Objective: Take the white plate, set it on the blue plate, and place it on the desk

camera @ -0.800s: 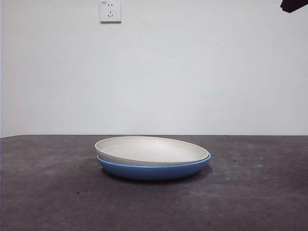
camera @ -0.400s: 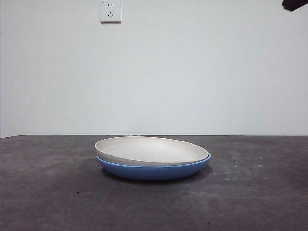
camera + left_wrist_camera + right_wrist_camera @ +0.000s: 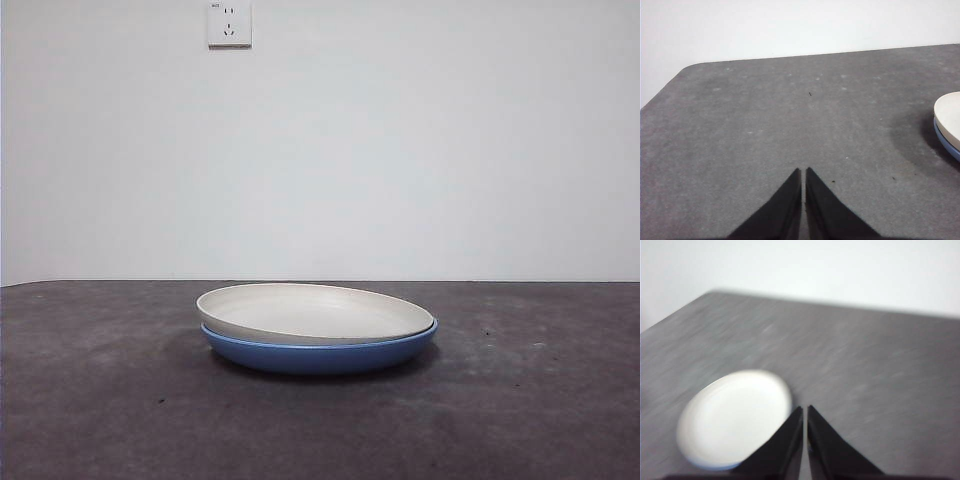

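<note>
The white plate (image 3: pixel 315 312) lies stacked in the blue plate (image 3: pixel 320 355) at the middle of the desk (image 3: pixel 100 400). No arm shows in the front view. My right gripper (image 3: pixel 804 410) is shut and holds nothing; it hovers high above the desk, with the white plate (image 3: pixel 735 417) below it and a thin edge of the blue plate (image 3: pixel 715 466) under that; this view is blurred. My left gripper (image 3: pixel 803 171) is shut and empty above bare desk (image 3: pixel 765 115); the white plate's rim (image 3: pixel 949 117) and the blue plate's rim (image 3: pixel 946 145) show at the picture's edge, well apart from it.
A white wall with a socket (image 3: pixel 229 23) stands behind the desk. The desk's rounded far corner (image 3: pixel 687 67) shows in the left wrist view. Bare desk surface lies all around the stacked plates.
The black arm tip at the front view's top right corner has drawn out of the picture. The plates have not moved.
</note>
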Robot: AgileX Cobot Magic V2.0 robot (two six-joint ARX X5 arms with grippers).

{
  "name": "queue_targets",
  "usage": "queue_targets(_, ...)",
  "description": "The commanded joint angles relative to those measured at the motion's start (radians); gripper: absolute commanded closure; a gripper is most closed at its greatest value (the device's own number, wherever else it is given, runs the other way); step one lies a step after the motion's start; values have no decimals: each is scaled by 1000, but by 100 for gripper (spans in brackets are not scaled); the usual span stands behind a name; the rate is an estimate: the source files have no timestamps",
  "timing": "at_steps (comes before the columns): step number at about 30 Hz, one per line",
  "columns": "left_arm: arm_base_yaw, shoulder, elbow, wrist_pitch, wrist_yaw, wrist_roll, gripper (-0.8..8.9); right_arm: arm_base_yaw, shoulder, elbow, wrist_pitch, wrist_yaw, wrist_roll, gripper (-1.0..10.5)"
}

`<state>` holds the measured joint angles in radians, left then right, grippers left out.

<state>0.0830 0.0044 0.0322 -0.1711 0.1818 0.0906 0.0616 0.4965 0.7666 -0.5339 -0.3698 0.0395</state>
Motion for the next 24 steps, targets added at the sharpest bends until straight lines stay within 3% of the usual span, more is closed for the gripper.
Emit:
queue_targets(1, 2, -1, -21, -8, 0, -5, 798, -43, -83, -120, 128, 6, -14, 939)
queue_targets(11, 2, -1, -21, -8, 0, -5, 798, -78, -371, -537, 513, 42, -6, 939)
queue_targets(18, 2, -1, -21, -8, 0, -5, 798, -78, -449, -675, 542, 189, 39, 939)
queue_targets(24, 2, -2, -21, -8, 0, -5, 798, -78, -484, -742, 541, 215, 41, 939)
